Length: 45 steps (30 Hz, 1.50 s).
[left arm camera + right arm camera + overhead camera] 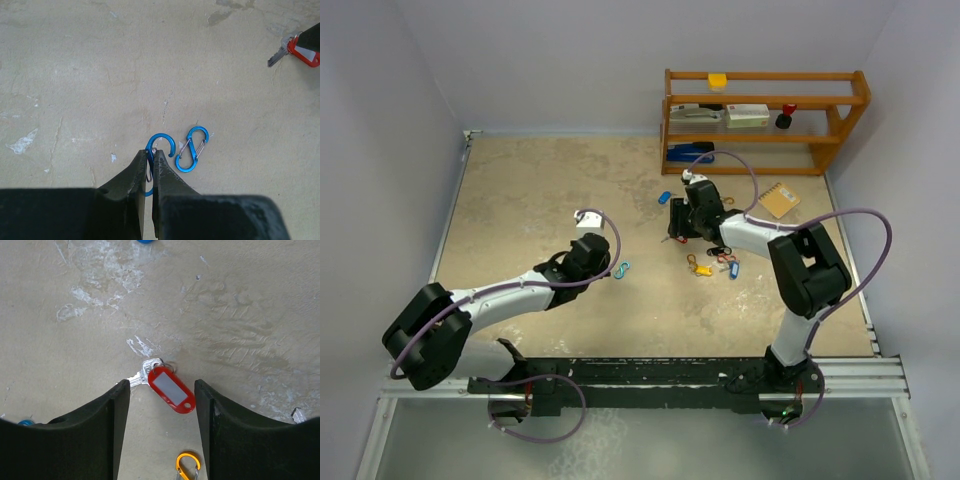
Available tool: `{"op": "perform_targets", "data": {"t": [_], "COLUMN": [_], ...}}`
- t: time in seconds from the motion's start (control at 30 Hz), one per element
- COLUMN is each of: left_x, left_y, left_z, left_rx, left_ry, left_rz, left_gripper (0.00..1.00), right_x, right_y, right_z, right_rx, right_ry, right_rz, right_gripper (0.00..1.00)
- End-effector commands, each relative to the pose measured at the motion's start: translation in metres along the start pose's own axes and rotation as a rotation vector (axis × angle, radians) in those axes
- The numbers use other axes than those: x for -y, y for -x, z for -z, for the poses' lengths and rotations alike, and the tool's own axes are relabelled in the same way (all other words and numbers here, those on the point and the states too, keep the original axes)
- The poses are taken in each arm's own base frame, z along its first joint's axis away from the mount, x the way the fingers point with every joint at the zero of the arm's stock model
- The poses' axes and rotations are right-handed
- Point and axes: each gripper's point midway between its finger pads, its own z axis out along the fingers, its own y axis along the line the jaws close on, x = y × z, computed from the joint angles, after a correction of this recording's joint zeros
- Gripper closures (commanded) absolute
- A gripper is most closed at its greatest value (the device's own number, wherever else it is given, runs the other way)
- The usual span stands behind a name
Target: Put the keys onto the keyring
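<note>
My left gripper (151, 152) is shut on a blue keyring (161, 142), a tagless clip with an open hook, held just above the table. A second blue figure-eight clip (192, 149) lies right beside it. In the top view the left gripper (610, 268) sits left of centre. My right gripper (161, 385) is open, low over the table, with a red-tagged key (170, 389) lying loose between its fingers. From above, the right gripper (682, 235) is at the left end of a small cluster of tagged keys (718, 262). One blue-tagged key (665, 197) lies apart, farther back.
An orange clip (187, 465) lies just in front of the red tag. A wooden shelf (765, 120) with small items stands at the back right, with an orange notebook (779, 200) in front of it.
</note>
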Motion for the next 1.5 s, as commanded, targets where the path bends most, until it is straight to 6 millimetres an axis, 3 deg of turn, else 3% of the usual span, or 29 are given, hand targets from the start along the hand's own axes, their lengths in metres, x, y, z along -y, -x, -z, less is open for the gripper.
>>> {"op": "perform_targets", "data": {"t": [0.0, 0.63, 1.03, 1.2, 1.37, 1.47], "left_x": [0.006, 0.001, -0.002, -0.004, -0.005, -0.005], "left_y": [0.02, 0.021, 0.017, 0.016, 0.016, 0.016], "left_z": [0.002, 0.005, 0.005, 0.006, 0.006, 0.006], "left_rx": [0.056, 0.067, 0.068, 0.069, 0.071, 0.072], "left_ry": [-0.006, 0.009, 0.013, 0.018, 0.022, 0.022], "left_rz": [0.021, 0.018, 0.024, 0.025, 0.024, 0.026], "left_gripper": [1.0, 1.0, 1.0, 1.0, 1.0, 1.0], "right_x": [-0.006, -0.009, -0.07, -0.084, -0.074, -0.066], "right_y": [0.015, -0.021, -0.039, -0.031, -0.007, -0.003], "right_z": [-0.001, -0.01, -0.002, 0.004, 0.021, 0.028], "right_rx": [0.034, -0.053, -0.077, -0.046, 0.053, 0.051], "right_ry": [0.02, 0.117, 0.244, 0.259, 0.204, 0.157], "right_rz": [-0.019, -0.06, -0.024, -0.002, 0.026, 0.038], "right_gripper": [0.41, 0.39, 0.4, 0.41, 0.41, 0.41]}}
